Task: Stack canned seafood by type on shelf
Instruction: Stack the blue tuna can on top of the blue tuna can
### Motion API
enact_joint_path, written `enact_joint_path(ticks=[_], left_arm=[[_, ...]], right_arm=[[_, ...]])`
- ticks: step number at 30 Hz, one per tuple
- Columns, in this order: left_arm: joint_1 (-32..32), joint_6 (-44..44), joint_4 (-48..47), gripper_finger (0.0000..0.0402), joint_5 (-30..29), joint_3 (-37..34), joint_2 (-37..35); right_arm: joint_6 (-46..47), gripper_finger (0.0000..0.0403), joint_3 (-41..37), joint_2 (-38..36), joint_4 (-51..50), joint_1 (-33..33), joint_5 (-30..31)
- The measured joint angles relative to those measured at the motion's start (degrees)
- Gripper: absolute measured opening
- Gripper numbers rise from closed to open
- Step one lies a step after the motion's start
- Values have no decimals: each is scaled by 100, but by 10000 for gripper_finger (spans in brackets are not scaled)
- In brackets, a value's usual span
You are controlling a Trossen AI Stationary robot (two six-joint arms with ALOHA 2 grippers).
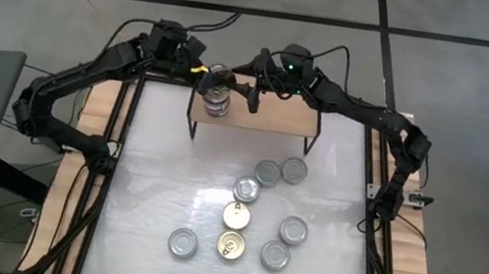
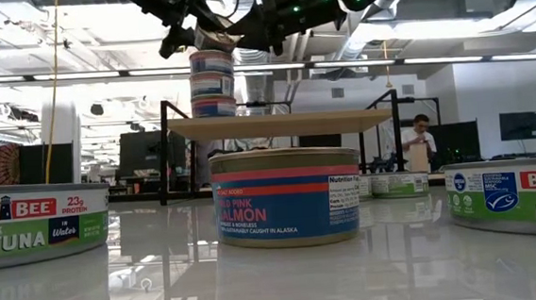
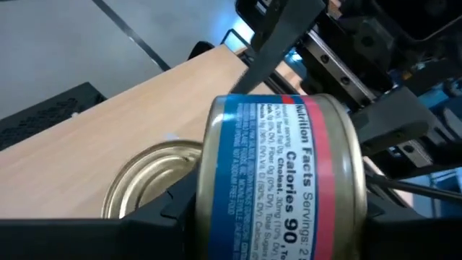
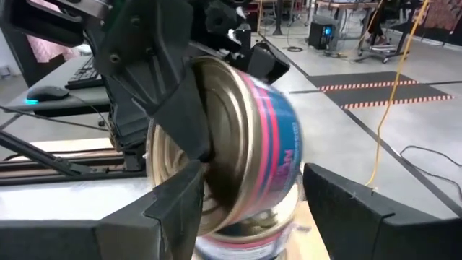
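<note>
1. The left gripper (image 1: 204,71) is clamped on a tilted salmon can (image 3: 285,177) above the stack (image 2: 212,83) on the shelf (image 1: 273,114).
2. The right gripper (image 1: 255,87) is held spread beside it.
3. Eight cans (image 1: 237,217) are left on the table (image 1: 157,182).

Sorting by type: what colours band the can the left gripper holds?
Blue label with a red band; clearest in left wrist view.

stack (image 1: 217,103) on shelf (image 1: 272,120) left end | loose cans (image 1: 250,220) in front
</note>
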Motion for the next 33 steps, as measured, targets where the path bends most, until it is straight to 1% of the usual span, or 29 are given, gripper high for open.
enact_joint_path(ticks=[3, 9, 13, 16, 22, 27, 29, 33], left_arm=[[10, 54, -29, 207, 3, -2, -8], [13, 109, -193, 254, -58, -25, 12], [15, 126, -217, 268, -115, -26, 9], [15, 124, -216, 265, -52, -26, 9], [53, 68, -190, 236, 75, -12, 1], [248, -68, -264, 216, 327, 232, -10], [323, -1, -455, 212, 398, 367, -12], [369, 138, -670, 211, 167, 419, -16]], right_arm=[[-13, 265, 0, 0, 6, 2, 0], [-19, 265, -2, 2, 22, 30, 4], [-13, 265, -2, 2, 22, 28, 4], [-15, 265, -2, 2, 36, 50, 4], [-13, 265, -2, 2, 73, 72, 9], [12, 265, 249, 9, -74, 72, 11], [-15, 265, 367, 7, -135, 72, 13], [-15, 265, 437, 7, -180, 70, 17]])
